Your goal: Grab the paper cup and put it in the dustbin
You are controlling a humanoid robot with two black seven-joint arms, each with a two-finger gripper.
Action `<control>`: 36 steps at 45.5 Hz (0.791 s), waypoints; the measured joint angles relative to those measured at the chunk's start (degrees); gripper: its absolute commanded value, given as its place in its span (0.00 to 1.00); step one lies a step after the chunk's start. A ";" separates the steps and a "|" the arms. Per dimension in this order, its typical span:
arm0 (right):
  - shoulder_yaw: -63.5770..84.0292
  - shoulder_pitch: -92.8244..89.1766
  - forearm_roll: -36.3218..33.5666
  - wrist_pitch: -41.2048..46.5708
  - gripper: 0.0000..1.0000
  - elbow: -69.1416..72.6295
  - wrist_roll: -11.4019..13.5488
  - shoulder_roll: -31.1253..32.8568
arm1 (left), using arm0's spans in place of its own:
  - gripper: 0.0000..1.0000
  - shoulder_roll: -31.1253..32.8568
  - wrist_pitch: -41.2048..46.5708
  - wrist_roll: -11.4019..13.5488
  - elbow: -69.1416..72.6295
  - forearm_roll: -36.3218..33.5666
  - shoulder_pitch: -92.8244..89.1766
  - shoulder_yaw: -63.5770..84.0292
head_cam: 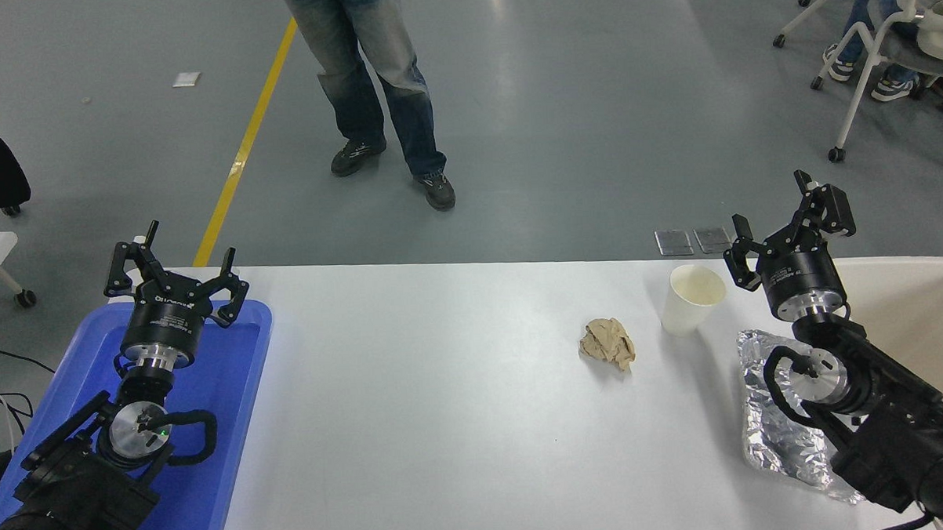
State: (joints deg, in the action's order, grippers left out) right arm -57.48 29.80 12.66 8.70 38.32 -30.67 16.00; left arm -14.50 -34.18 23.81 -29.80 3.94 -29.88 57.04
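Half the dustbin (912, 312) behind right arm.

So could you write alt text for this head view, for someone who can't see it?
An upright paper cup stands on a white table, with the right gripper open just beside it. A crumpled paper wad lies left of it, the dustbin at the right edge, and the left gripper open over a blue tray.

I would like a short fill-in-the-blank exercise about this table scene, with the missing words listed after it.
1. The white tapered paper cup stands ___ on the white table.
2. The crumpled tan paper wad lies to the cup's ___ in the picture.
3. The left gripper hovers over the ___ plastic tray.
4. The open right gripper holds ___.

Missing words: upright; left; blue; nothing
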 measured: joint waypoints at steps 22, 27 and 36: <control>0.00 -0.31 0.00 0.00 1.00 0.00 0.00 -0.01 | 1.00 0.00 0.00 0.00 0.00 0.02 0.00 0.00; 0.01 -0.40 0.00 0.00 1.00 0.00 0.00 -0.18 | 1.00 0.00 0.00 0.00 0.00 0.02 0.00 0.00; 0.03 -0.47 0.00 0.00 1.00 0.00 0.00 -0.40 | 1.00 0.00 0.00 -0.01 0.00 0.01 0.00 0.00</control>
State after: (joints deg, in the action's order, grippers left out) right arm -57.45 29.33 12.66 8.70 38.32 -30.67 15.60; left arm -14.50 -34.18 23.80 -29.80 3.95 -29.88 57.04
